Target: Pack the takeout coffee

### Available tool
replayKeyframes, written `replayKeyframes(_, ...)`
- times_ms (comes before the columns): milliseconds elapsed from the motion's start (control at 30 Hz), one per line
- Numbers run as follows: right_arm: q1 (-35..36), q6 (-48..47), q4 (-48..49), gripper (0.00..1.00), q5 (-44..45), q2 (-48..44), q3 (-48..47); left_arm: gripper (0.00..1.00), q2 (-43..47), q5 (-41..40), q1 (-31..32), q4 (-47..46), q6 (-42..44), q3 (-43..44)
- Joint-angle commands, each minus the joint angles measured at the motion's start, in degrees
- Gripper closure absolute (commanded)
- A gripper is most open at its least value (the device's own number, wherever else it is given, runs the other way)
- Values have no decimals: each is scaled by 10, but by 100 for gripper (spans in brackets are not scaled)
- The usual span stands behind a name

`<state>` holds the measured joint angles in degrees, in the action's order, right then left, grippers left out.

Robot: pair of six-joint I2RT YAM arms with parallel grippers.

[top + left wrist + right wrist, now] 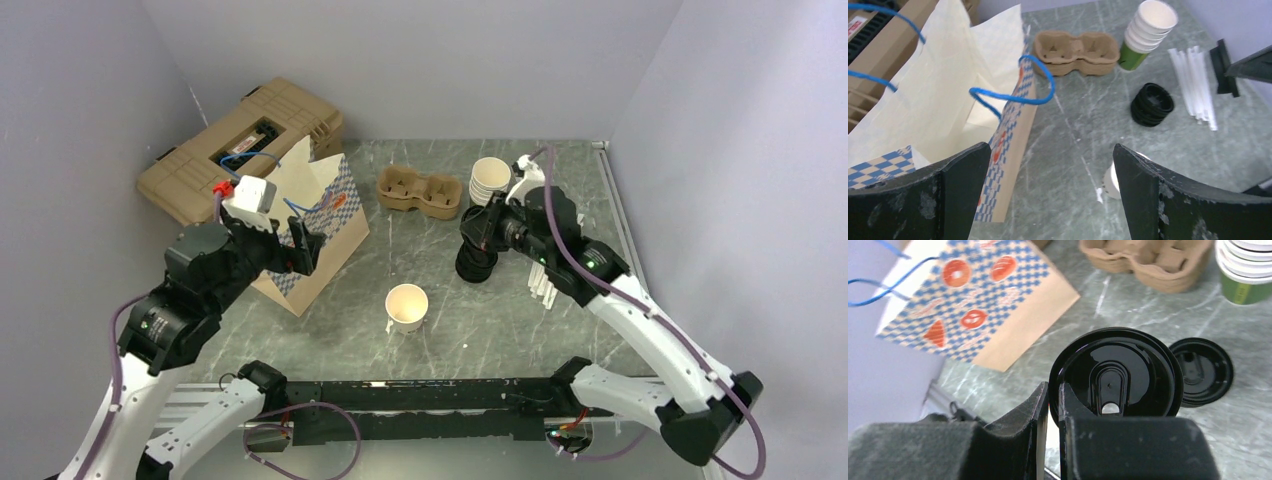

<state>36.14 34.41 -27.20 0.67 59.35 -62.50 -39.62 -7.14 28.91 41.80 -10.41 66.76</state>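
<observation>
My left arm (160,330) and right arm (650,328) have white links and black round joints, each with a purple cable (549,205) along it. In the upper left, a white box (250,197) carries a red plug (222,187). My fingers (923,200) are black, scuffed wedges.

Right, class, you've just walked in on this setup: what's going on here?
The right gripper is shut on a single black lid, pinching it by the rim, raised near the stack of lids. The paper cup stands between the two arms with no lid on it. The left gripper is open and empty, right beside the open paper bag. The cup is not yet in the bag.
</observation>
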Motion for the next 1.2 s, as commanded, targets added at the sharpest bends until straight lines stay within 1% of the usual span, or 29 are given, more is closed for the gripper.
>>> replayKeyframes(0,2,-1,61,96,-109,-56,14,0,-25,89,-2,37,-45,69)
replayKeyframes(100,4,12,94,96,-160,-85,25,1,-55,177,-2,47,-74,104)
replayKeyframes(200,5,31,133,96,-204,-110,36,0,-76,251,-2,39,-108,115)
replayKeyframes(333,6,64,190,96,-250,-132,48,1,-78,320,-2,-20,-164,94)
replayKeyframes(467,8,94,241,96,-288,-145,57,1,-73,378,-2,-98,-225,55)
replayKeyframes(567,8,114,269,96,-307,-151,62,1,-67,408,-2,-163,-269,25)
replayKeyframes(733,10,149,344,95,-332,-161,75,1,-60,439,-2,-252,-336,-4)
replayKeyframes(867,16,179,406,95,-354,-160,88,1,-65,474,-2,-353,-411,-42)
replayKeyframes(967,23,191,443,95,-360,-160,94,1,-67,489,-2,-410,-457,-71)
replayKeyframes(1000,26,194,457,95,-363,-159,96,1,-69,493,-2,-454,-473,-81)
replayKeyframes(1033,29,197,467,95,-364,-157,96,0,-73,499,-2,-478,-488,-90)
replayKeyframes(1167,59,189,489,95,-360,-142,88,0,-90,524,-2,-554,-544,-114)
